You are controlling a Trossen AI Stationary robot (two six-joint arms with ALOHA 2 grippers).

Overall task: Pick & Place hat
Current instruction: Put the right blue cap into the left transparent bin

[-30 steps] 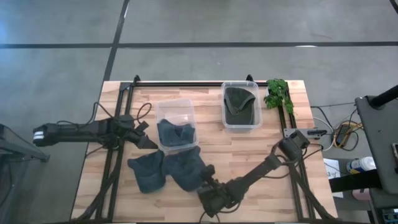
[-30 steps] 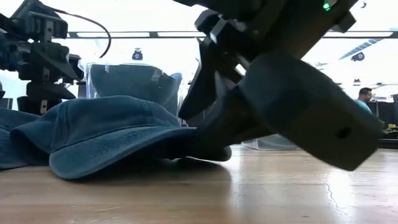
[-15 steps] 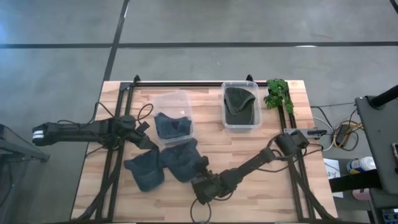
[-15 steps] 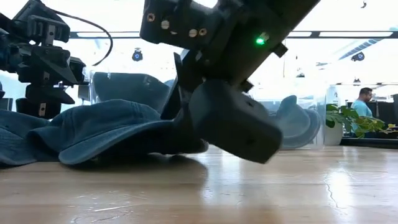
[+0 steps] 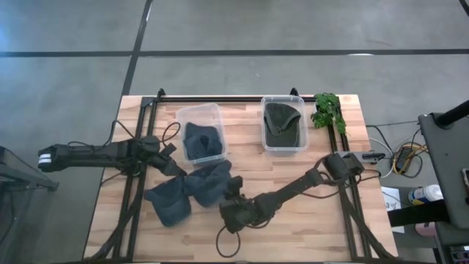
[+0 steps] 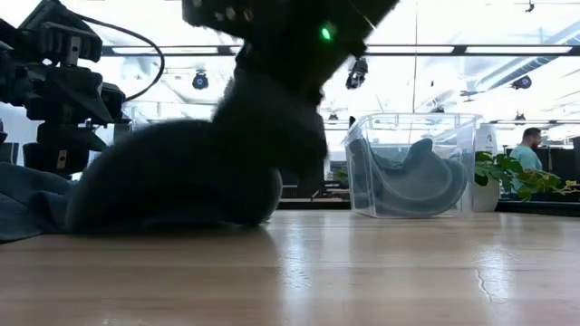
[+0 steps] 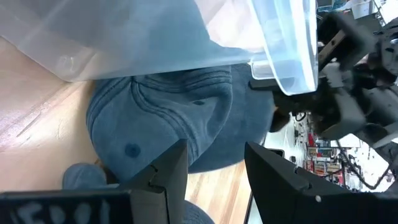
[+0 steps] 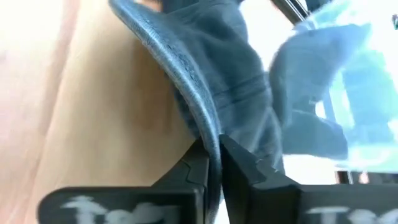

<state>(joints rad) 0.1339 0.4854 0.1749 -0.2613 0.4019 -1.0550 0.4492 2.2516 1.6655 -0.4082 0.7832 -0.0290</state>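
— Where is the hat, and what have you got hold of?

— My right gripper [image 8: 214, 163] is low over the near middle of the table [image 5: 308, 238], fingers [image 8: 189, 171] pinched together on the brim of a blue hat [image 5: 211, 182]. That hat lies just in front of the left bin [image 5: 200, 132], touching a second blue hat [image 5: 167, 202] on its left. The left bin holds another dark blue hat; the right bin [image 5: 284, 125] holds a dark one too.

— And your other side? Any room to move?

— My left gripper [image 7: 211, 180] waits near the table's left edge beside the left bin, fingers [image 7: 171, 174] apart on nothing. Bare wood lies open along the near edge and right of my right arm. A plant [image 5: 327, 110] stands at the far right corner, beside the right bin. I can read no writing or labels.
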